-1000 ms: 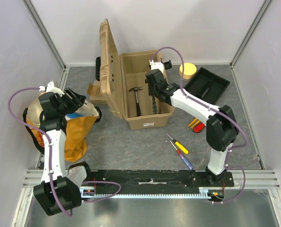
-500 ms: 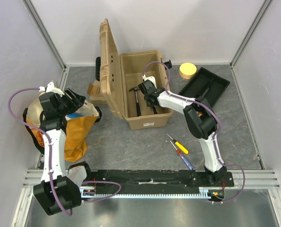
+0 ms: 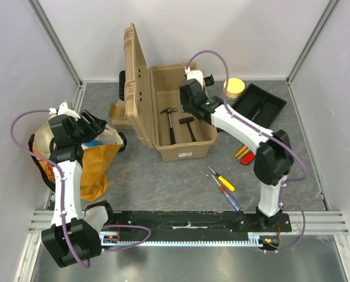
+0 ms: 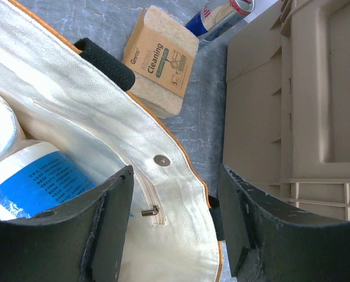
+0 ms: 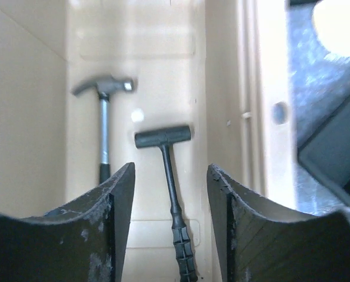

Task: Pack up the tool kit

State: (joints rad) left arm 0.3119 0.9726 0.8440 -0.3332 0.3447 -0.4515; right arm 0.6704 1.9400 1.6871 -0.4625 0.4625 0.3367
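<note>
Since a second ago the right claw [image 3: 193,88] has risen to the far end of the open tan plastic toolbox [image 3: 183,151], which stands mid-bench. Its ridged black fingers [image 5: 119,200] are now spread apart and empty. Two tools lie side by side on the box's smooth floor: one steel-headed hammer [image 5: 104,111] and one black T-shaped tool [image 5: 163,137]. On the mottled grey bench [image 3: 163,182], near-right of the box, lie what look like two slim screwdrivers [image 3: 226,184]. The left claw [image 4: 175,176] hovers half open, gripping nothing, over the woven cream cloth bag [image 4: 104,117].
</note>
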